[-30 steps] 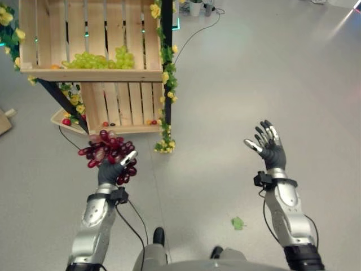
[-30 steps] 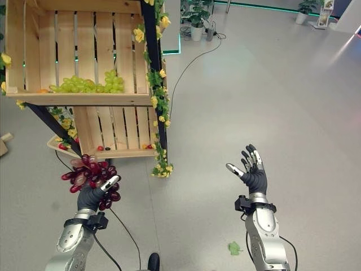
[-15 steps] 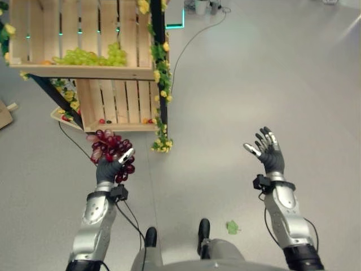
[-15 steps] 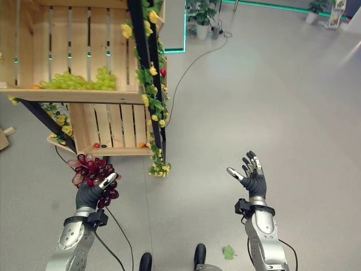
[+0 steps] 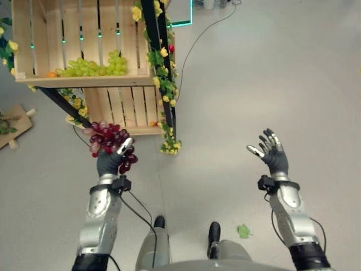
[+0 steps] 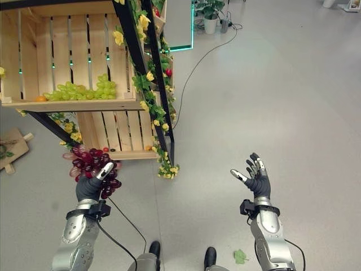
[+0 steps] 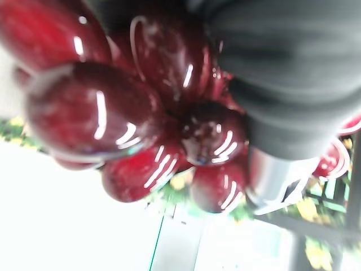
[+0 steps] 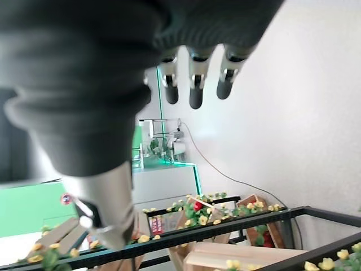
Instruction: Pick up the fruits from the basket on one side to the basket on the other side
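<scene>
My left hand (image 5: 108, 164) is shut on a bunch of dark red grapes (image 5: 107, 137), held up in front of the lower wooden crate (image 5: 124, 107). The left wrist view shows the glossy red grapes (image 7: 113, 118) pressed against the hand's dark cover. The upper wooden crate (image 5: 84, 80) on the flower-wrapped black stand holds green grapes (image 5: 93, 66) and a small orange fruit (image 5: 52, 74). My right hand (image 5: 272, 155) is raised to the right over bare floor, open, with nothing in it; its straight fingers (image 8: 194, 84) show in the right wrist view.
The stand's black post (image 5: 163, 62) is wound with leaves and yellow flowers down to the floor. A wooden board with leaves on it lies at the far left. A green leaf (image 5: 243, 230) lies on the floor by my right arm. A cable runs across the grey floor.
The camera has shifted, so the crates sit a little more to the right and nearer. My left hand still holds the red grapes; the right hand stays open and raised.
</scene>
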You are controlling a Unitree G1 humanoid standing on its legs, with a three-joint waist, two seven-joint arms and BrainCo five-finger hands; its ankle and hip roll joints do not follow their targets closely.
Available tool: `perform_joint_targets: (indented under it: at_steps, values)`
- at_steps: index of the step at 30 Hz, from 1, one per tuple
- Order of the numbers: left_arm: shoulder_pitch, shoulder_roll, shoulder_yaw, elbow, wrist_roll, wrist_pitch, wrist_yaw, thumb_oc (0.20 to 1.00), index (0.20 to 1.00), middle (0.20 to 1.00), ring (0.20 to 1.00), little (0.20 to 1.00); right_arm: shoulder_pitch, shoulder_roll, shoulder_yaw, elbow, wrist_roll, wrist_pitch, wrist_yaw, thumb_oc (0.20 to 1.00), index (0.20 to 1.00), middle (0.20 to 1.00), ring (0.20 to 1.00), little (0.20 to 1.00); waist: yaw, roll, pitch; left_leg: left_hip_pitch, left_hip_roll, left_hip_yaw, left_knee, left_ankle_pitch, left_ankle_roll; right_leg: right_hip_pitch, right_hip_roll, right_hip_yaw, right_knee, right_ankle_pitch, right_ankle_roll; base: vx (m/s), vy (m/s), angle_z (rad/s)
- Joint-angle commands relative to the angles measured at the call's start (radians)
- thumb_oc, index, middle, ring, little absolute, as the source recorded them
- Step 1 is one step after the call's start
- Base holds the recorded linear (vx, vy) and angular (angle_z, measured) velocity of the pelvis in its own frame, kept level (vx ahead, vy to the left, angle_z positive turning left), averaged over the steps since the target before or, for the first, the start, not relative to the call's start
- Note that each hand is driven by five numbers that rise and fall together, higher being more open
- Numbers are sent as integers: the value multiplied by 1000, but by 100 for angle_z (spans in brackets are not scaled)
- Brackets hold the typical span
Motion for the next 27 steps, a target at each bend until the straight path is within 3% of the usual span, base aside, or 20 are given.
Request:
perform_joint_targets:
  at_steps: [1, 6, 16, 27]
  values:
    - [-14, 28, 88, -136, -38, -98, 19, 200, 200, 200, 200, 200, -2, -14, -29, -54, -22, -37, -14, 1000, 1000, 1000, 1000, 1000, 16, -17, -46, 36, 1, 15, -11, 23, -47, 90, 12, -29, 13, -184, 21, 168, 77, -21]
    - [29, 27, 134, -193, -49, -105, -6, 200, 200, 200, 200, 200, 0, -1, -38, -40, -11, -28, 13, 1000, 1000, 1000, 1000, 1000, 25, -31, -93, 84, -19, 32, -56, 27, -57, 120, 3, -31, -16, -171, 28, 117, 29, -10]
    - [15, 46, 158, -265, -110, -115, -3, 200, 200, 200, 200, 200, -33, 0, -7, -28, -1, -19, 31, 1000, 1000, 1000, 1000, 1000, 39, -44, -104, 86, -27, 27, -71, 22, -49, 119, -10, -50, -33, -163, 42, 16, 8, 1]
    - [-205, 219, 144, -210, -151, -137, 40, 200, 200, 200, 200, 200, -71, -7, 68, 54, -8, 13, 63, 1000, 1000, 1000, 1000, 1000, 18, -35, -122, 89, -34, 33, -68, 12, -41, 119, -27, -64, -23, -161, 60, 6, 1, 2]
